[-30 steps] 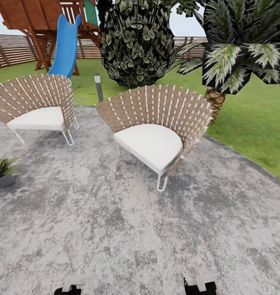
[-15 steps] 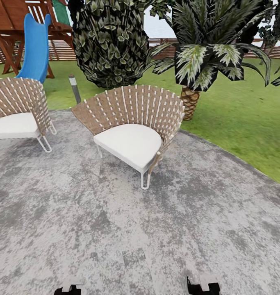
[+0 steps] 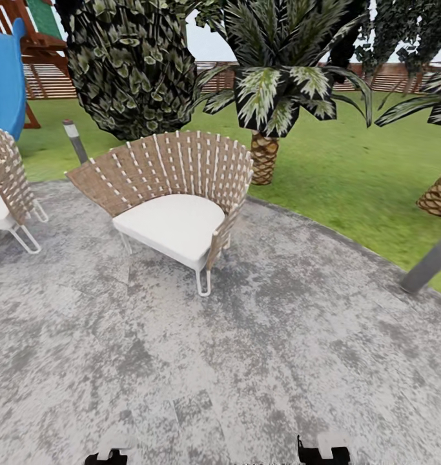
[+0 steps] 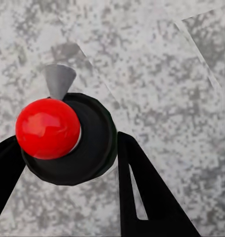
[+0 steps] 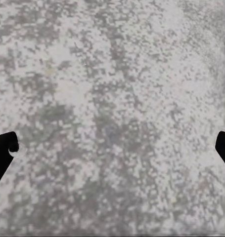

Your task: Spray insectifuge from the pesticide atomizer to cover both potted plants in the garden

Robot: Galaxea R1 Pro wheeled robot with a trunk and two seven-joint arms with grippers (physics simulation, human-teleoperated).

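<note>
A home garden: round grey stone patio [image 3: 259, 361] with a wicker chair [image 3: 172, 194] mid-frame; lawn [image 3: 349, 161], palm tree [image 3: 272, 97] and slatted wooden fence [image 3: 388, 77] behind; blue slide [image 3: 4, 77] upper left.

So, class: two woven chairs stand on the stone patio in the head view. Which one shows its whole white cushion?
The middle chair, in front of the bushy tree. The other chair is cut off by the picture's left edge.

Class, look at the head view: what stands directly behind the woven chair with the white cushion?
Behind the woven chair stand a dark leafy bush and a grey bollard lamp; the chair's back hides the bush's base.
</note>
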